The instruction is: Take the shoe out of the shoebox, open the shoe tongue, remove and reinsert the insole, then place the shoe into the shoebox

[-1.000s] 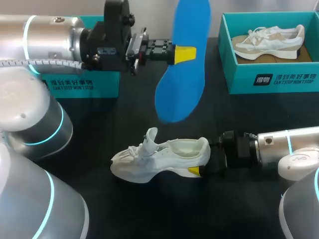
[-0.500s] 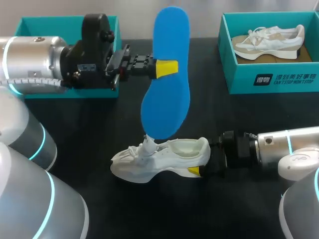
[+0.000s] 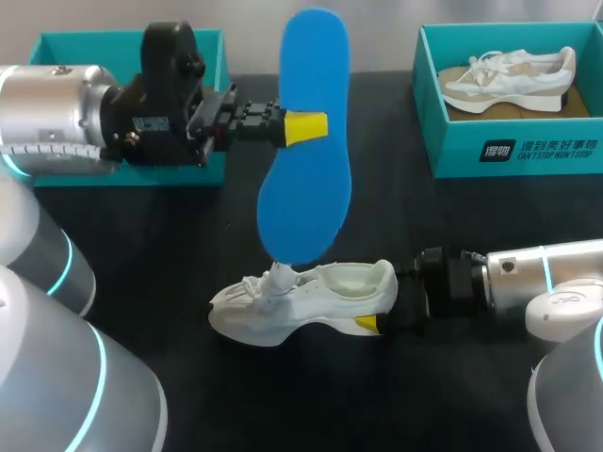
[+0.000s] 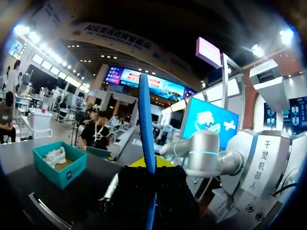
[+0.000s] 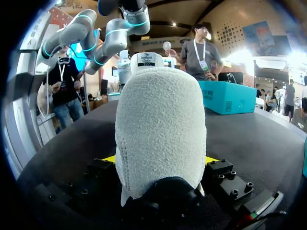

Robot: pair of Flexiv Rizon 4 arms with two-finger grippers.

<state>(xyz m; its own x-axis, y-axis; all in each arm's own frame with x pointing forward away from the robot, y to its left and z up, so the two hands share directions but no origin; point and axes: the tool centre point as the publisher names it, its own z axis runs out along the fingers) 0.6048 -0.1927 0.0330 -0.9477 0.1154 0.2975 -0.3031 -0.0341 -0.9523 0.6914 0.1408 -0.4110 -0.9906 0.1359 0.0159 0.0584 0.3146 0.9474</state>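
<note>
A blue insole (image 3: 306, 141) hangs upright above the table, pinched at its middle by my left gripper (image 3: 303, 126), which is shut on it. Its lower end hangs well above the raised tongue (image 3: 282, 276) of a white shoe (image 3: 301, 301) lying on the black table. In the left wrist view the insole (image 4: 146, 124) stands edge-on between the fingers of the left gripper (image 4: 149, 165). My right gripper (image 3: 379, 315) grips the shoe's heel from the right. In the right wrist view the heel (image 5: 160, 129) fills the gap of the right gripper (image 5: 159, 160), touching both fingers.
A teal shoebox (image 3: 509, 155) at the back right holds another white shoe (image 3: 509, 80). A second teal shoebox (image 3: 66, 42) stands at the back left, partly behind my left arm. The black table (image 3: 452, 395) spreads in front of the shoe.
My left arm has drawn back to the left and carried the insole left, so its lower end now overlaps the shoe's tongue in the head view. The right arm and shoe stayed still.
</note>
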